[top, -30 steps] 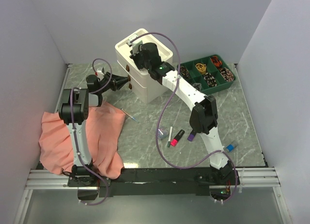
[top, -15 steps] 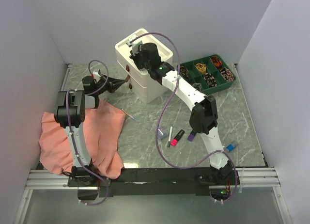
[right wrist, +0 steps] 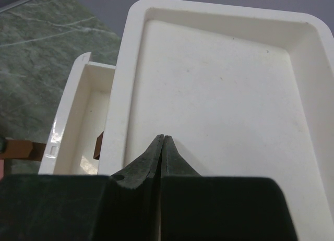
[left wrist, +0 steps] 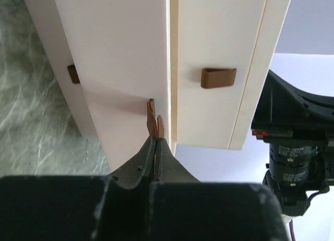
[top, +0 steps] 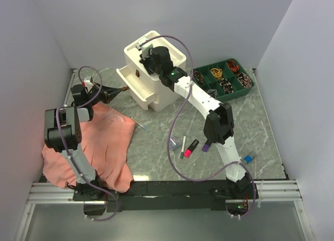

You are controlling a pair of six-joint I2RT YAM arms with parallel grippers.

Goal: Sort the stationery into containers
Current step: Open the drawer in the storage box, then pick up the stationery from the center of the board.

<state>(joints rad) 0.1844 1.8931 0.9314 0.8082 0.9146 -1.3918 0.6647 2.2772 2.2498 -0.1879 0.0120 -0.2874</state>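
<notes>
The cream-white cabinet (top: 159, 89) stands at the back of the table, one drawer (top: 127, 80) drawn out to the left. My left gripper (top: 123, 88) (left wrist: 156, 139) is shut on that drawer's brown handle (left wrist: 152, 118). The open drawer (right wrist: 78, 123) looks empty inside. My right gripper (top: 145, 52) (right wrist: 163, 137) is shut, with its tips resting on the recessed top (right wrist: 219, 95) and nothing between them. Loose stationery lies on the table: a thin pen (top: 140, 124), a purple highlighter (top: 175, 143), a green-capped marker (top: 183, 147), a pink highlighter (top: 192, 146) and another purple one (top: 206, 145).
A salmon-pink cloth (top: 86, 147) covers the near left of the table under the left arm. A green divided tray (top: 222, 79) of small items sits at the back right. A small blue item (top: 248, 158) lies by the right arm's base. White walls close in on three sides.
My left gripper closed on the drawer handle and moved left, drawing the drawer out of the cabinet. The right gripper stayed on the cabinet's top.
</notes>
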